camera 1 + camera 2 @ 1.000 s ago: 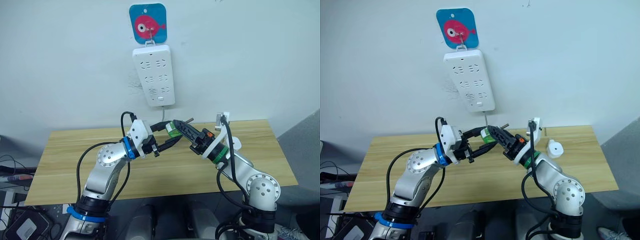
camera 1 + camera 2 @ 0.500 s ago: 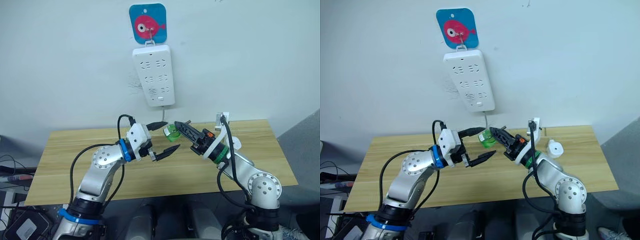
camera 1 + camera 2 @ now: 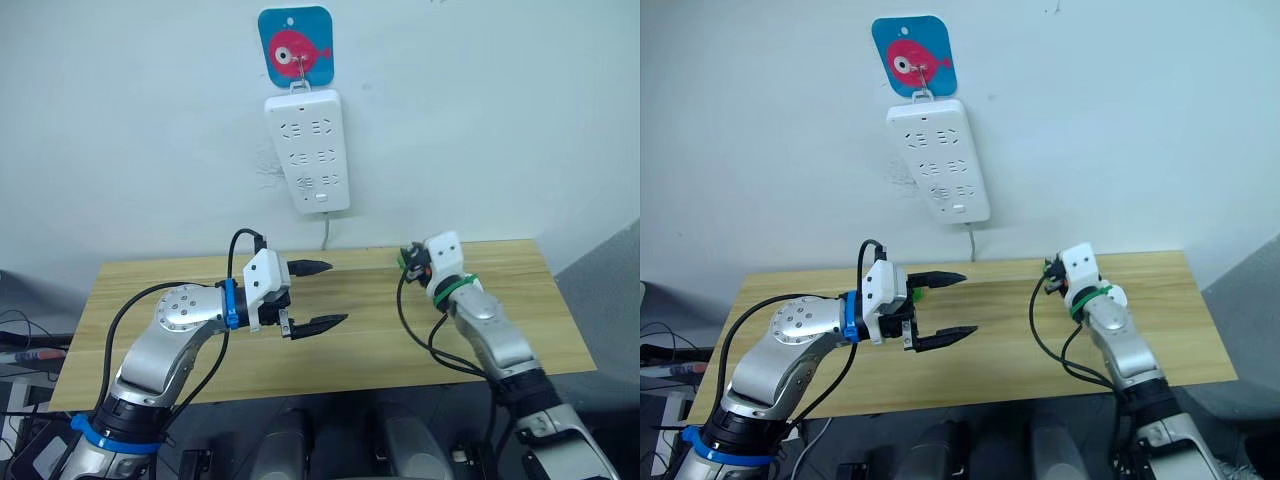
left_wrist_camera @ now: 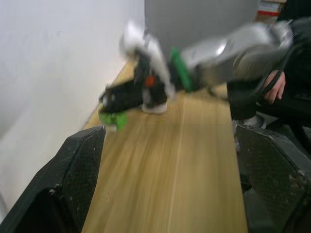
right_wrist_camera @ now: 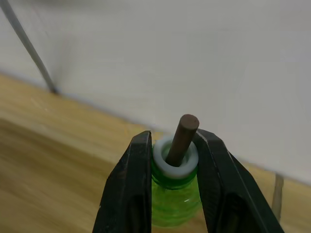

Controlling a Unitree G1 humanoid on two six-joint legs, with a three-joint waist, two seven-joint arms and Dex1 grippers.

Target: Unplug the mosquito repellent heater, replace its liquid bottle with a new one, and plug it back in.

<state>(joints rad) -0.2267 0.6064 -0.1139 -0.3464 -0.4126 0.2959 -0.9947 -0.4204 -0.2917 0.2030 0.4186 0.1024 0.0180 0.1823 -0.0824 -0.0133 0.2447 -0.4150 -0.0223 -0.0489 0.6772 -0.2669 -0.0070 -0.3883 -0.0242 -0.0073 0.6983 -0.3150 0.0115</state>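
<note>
Two tools, split roles: the right tool [image 5: 170,194] pinches the green bottle [image 5: 174,194] by its neck over the table [image 3: 350,350]; the left tool [image 3: 315,295] gapes wide, empty. Heater [image 4: 156,106] sits behind the right arm.

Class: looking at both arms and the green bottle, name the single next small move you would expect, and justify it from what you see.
Probably the right gripper, shut on the green bottle at its white neck, should set it down on the table and open to let it go. The left gripper is open and holds nothing.
</note>
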